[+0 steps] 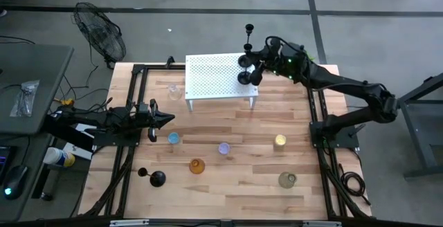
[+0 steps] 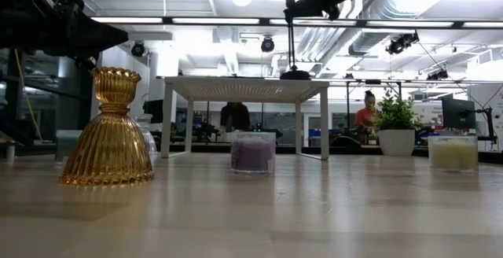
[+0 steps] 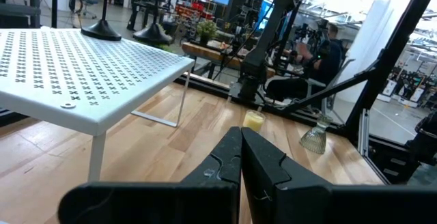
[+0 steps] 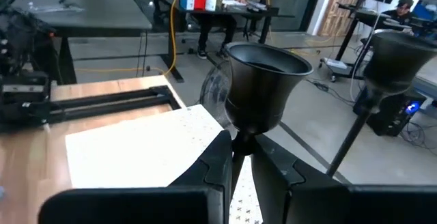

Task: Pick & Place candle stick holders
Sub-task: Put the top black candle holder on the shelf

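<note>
A white perforated stand (image 1: 211, 82) sits at the table's far middle. Over its right end my right gripper (image 4: 237, 149) is shut on a black candlestick (image 4: 263, 80), whose round base (image 1: 249, 77) shows over the stand's right edge. Beside it a second black candlestick (image 1: 247, 43) stands upright, its cup (image 4: 396, 53) close by. A third black candlestick (image 1: 154, 178) lies on its side at the near left. My left gripper (image 1: 169, 118) waits shut and level at the left, touching nothing. My right gripper pinches the candlestick's thin stem (image 4: 237, 136) just under its cup, between the two fingers. The fingers come in about level from the table's right side and lie across the stem. The candlestick stays upright. I cannot tell whether its base touches the stand.
Small glass holders stand on the wood: clear (image 1: 174, 88), blue (image 1: 173, 138), purple (image 1: 223, 148), amber (image 1: 197, 166), yellow (image 1: 279, 141) and grey-green (image 1: 287, 179). Black frame rails (image 1: 128, 109) run along both sides. A fan (image 1: 100, 33) stands on the floor beyond the far left corner.
</note>
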Robot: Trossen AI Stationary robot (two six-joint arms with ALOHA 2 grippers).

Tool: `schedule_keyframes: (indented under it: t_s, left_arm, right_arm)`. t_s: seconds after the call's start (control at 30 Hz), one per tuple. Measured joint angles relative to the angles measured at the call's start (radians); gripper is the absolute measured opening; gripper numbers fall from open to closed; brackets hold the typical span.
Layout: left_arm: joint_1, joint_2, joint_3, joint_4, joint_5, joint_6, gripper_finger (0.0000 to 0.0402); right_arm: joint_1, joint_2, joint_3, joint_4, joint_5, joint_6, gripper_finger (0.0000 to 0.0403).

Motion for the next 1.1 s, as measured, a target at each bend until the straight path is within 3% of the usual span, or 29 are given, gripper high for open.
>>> schedule_keyframes:
  t_s: [1.1]
  left_arm:
    - [0.000, 0.000, 0.000, 0.000, 0.000, 0.000, 0.0001]
  right_arm:
    - [-0.012, 0.021, -0.023, -0.009, 0.026, -0.016, 0.0038]
